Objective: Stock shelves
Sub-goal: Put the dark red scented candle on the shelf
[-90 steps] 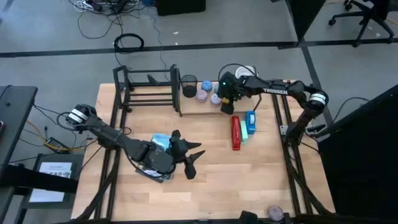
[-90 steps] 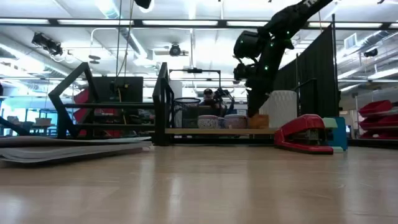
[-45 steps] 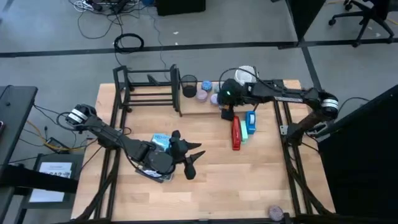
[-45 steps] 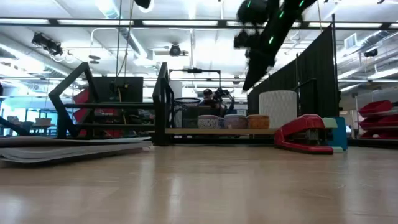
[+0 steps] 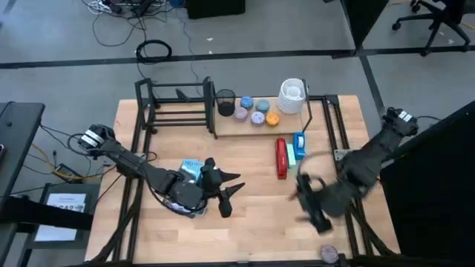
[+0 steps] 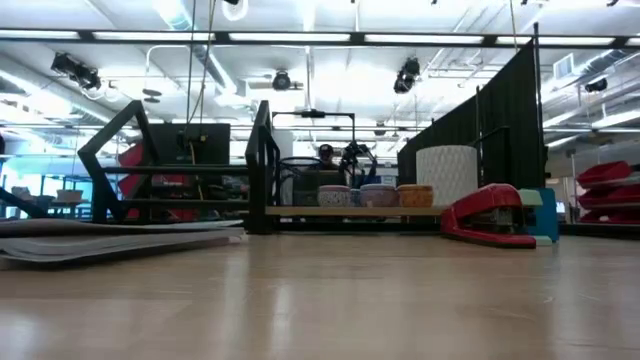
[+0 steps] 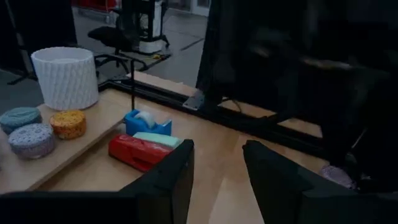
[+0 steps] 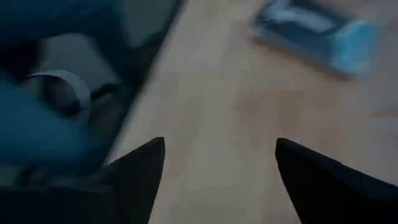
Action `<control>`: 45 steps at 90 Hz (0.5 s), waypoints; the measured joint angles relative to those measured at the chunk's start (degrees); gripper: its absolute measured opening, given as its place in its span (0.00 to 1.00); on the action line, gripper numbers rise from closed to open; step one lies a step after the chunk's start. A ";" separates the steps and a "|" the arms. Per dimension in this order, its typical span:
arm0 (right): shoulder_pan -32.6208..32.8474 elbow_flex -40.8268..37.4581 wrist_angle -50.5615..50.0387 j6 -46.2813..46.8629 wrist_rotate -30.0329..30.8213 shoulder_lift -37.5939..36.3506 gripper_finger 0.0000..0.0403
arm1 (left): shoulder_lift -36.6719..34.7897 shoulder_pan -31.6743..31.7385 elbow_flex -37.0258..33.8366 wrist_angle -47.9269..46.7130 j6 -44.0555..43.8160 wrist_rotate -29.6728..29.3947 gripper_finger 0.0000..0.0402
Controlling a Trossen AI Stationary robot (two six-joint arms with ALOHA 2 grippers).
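The shelves stand at the table's far side: a black tube rack (image 5: 174,104) joined to a pale wooden board (image 5: 260,124). On the board sit a dark mesh cup (image 5: 225,101), several small round pots (image 5: 258,116) and a white ribbed cup (image 5: 292,95). My left gripper (image 5: 228,191) hangs open at the near left, beside a stack of magazines (image 5: 187,169), with nothing between its fingers (image 7: 168,180). My right gripper (image 5: 308,202), blurred, is open near the table's near right corner and holds nothing.
A red stapler (image 5: 281,158) and a blue tape dispenser (image 5: 299,146) lie on the table just in front of the board. Black frame rails (image 5: 343,159) run along the table's right side. Bare wood lies between the two grippers.
My right gripper has risen from the shelf board and swung fast toward the table's near right corner. An orange pot now shows on the board where the gripper stood.
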 joint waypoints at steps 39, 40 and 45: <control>17.27 0.00 7.22 6.21 -10.10 14.50 0.66 | 0.00 0.02 -0.01 3.54 -0.11 -0.02 0.32; 17.35 0.00 7.48 6.34 -10.60 14.75 0.66 | 0.00 0.03 -0.02 3.69 -0.11 -0.02 0.32; 17.35 0.00 9.69 6.26 -13.52 15.82 0.66 | 0.00 0.04 -0.02 4.30 -0.09 -0.03 0.32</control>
